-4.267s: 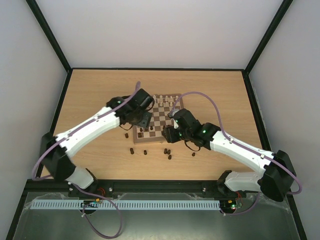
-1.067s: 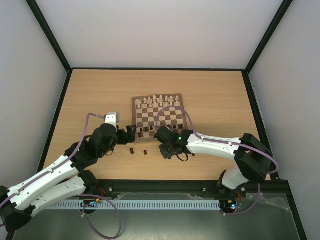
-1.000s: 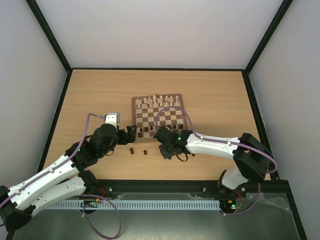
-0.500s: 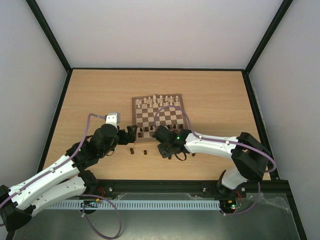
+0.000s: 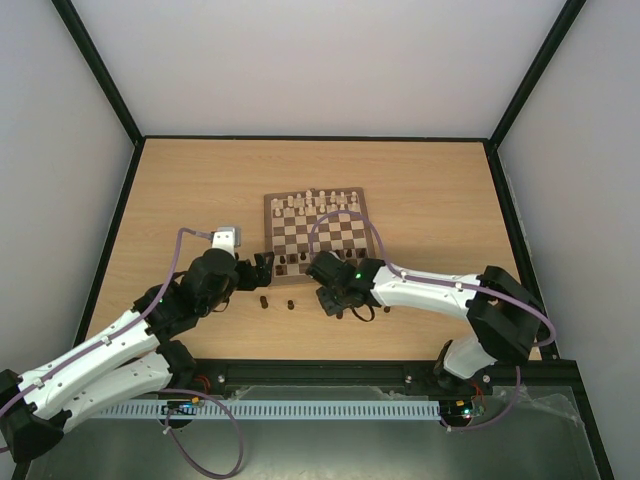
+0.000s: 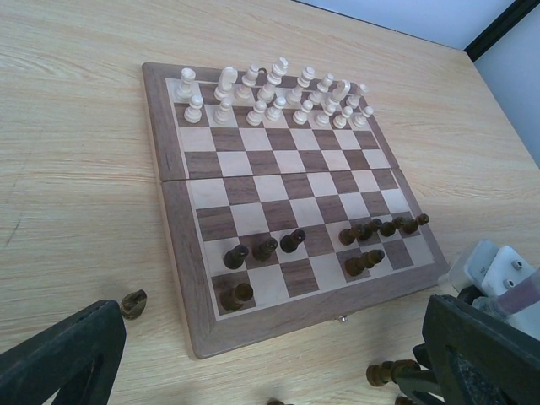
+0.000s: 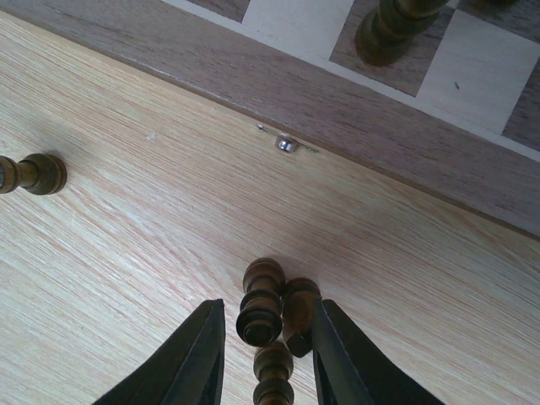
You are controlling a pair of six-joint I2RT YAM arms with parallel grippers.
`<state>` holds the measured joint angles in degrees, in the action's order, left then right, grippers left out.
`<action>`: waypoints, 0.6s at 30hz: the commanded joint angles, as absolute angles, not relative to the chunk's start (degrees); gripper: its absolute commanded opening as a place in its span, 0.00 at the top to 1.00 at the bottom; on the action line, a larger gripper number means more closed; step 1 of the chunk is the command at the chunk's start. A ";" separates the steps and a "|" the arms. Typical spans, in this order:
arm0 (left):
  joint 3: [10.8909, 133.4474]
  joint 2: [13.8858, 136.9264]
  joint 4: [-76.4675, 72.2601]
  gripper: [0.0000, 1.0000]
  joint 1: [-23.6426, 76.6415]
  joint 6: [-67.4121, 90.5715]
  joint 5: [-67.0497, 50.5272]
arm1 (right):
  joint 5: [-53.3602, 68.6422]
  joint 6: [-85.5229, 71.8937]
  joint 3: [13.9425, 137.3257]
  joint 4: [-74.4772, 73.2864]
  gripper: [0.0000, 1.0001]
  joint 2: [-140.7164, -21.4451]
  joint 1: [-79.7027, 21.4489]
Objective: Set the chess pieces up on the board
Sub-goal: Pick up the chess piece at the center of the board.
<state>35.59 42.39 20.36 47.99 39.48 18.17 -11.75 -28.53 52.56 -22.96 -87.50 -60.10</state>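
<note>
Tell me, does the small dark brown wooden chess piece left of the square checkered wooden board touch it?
Apart. The left wrist view shows bare tabletop between the piece and the board's edge.

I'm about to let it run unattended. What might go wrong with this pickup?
The right gripper straddles a tight cluster of three dark brown wooden chess pieces: closing may clamp several or flick one across the pale wooden tabletop. A flicked piece could topple those on the checkered wooden board.
</note>
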 commanded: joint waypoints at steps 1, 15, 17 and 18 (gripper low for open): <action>34.91 42.58 19.10 0.00 48.26 39.93 18.37 | -13.09 -29.00 52.92 -26.72 0.70 -85.26 -60.63; 34.71 42.61 18.89 0.01 48.26 40.29 17.94 | -12.37 -28.59 53.00 -26.03 0.71 -85.93 -60.64; 34.66 42.64 18.83 0.01 48.25 40.34 17.85 | -12.22 -28.52 53.16 -25.89 0.71 -86.18 -60.60; 34.65 42.65 18.81 0.01 48.33 40.31 17.84 | -12.23 -28.49 53.22 -25.92 0.71 -86.26 -60.57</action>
